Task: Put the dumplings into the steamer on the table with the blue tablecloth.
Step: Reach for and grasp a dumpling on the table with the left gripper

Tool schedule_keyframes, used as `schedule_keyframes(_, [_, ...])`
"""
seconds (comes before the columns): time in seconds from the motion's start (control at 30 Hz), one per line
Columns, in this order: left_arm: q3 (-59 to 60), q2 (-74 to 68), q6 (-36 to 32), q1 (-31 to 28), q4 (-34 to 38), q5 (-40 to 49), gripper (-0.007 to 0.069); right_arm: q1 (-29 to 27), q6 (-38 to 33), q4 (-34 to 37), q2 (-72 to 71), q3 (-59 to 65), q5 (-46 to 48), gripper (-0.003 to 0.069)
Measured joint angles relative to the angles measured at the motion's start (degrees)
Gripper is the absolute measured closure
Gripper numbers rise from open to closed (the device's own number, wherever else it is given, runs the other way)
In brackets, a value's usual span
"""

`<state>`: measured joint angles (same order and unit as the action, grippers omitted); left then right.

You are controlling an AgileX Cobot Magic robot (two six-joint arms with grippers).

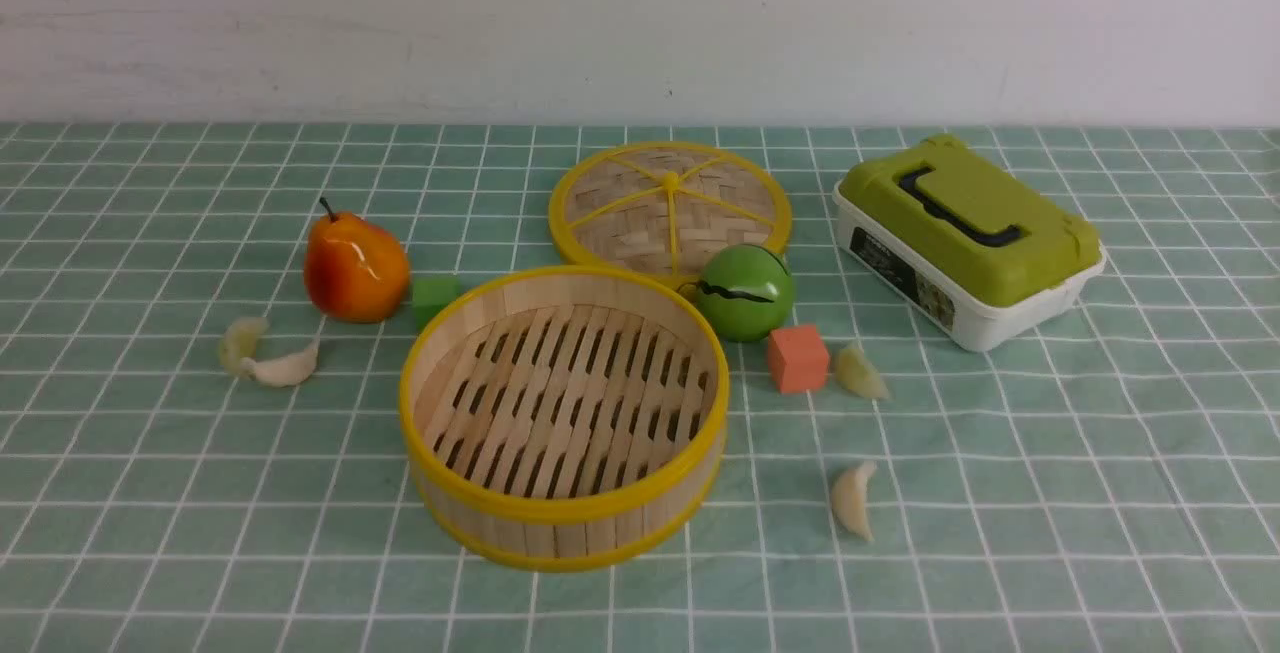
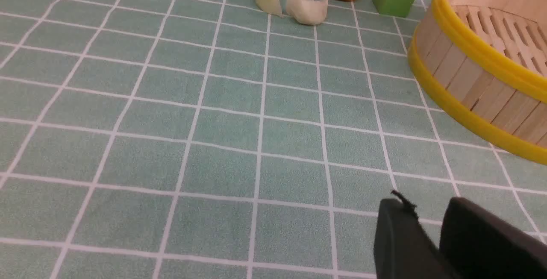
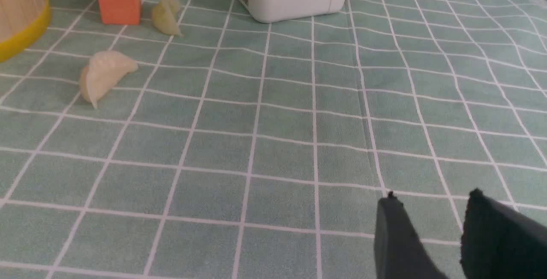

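four dumplings point(image 1: 285, 368) outside steamer point(image 1: 563, 518). we see two ahead of each: left claw point(image 2: 429, 204), right claw point(image 3: 432, 198), both slightly apart, empty. white dumpling point(image 3: 104, 78) nearest right claw.

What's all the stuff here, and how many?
steamer: one, wood, yellow rims, middle, empty
dumplings: four, two whitish, two yellow-green, two left of steamer, two right
woven lid: one, yellow spokes, behind the steamer
pear: one, orange-red, left of the steamer
green cube: one, beside the pear
green ball: one, right-rear of the steamer
orange cube: one, beside the ball
box: one, white with green lid, far right
tablecloth: one, teal with white grid, under everything
left gripper: one, black, open, empty
right gripper: one, black, open, empty
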<state>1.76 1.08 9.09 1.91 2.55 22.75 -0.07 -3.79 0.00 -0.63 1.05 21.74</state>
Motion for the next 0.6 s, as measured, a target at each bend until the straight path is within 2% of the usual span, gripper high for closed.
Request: schedule_keyframes(0.6, [0.0, 0.0, 0.0, 0.0, 0.0, 0.0, 0.0461, 0.0, 0.0, 0.0, 0.0, 0.0, 0.0, 0.0420])
